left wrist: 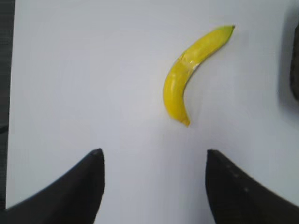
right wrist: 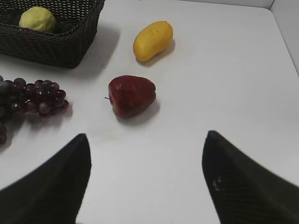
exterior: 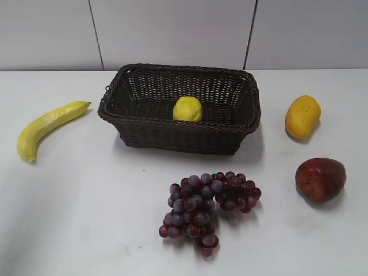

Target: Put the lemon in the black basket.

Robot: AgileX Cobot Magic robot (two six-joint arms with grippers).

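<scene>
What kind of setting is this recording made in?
Probably a lab tabletop set up for manipulation trials, not a kitchen: a bare white table against plain white wall panels, with fruit props laid around a black basket that holds the lemon.

End effector: left end effector [left wrist: 154, 186], seen from above, its two dark fingers [left wrist: 70, 191] at the bottom corners of the view, spread wide with bare counter between them; it holds nothing.
Counter: white counter [left wrist: 84, 84] fills most of the view; a dark strip runs along its left edge.
Banana: yellow curved banana [left wrist: 184, 77] lies flat on the counter, above and between the fingers, well apart from both; its greenish tip points to the upper right.
Right edge: a dark blurred shape [left wrist: 294, 60], cut off, too little shown to identify.
</scene>
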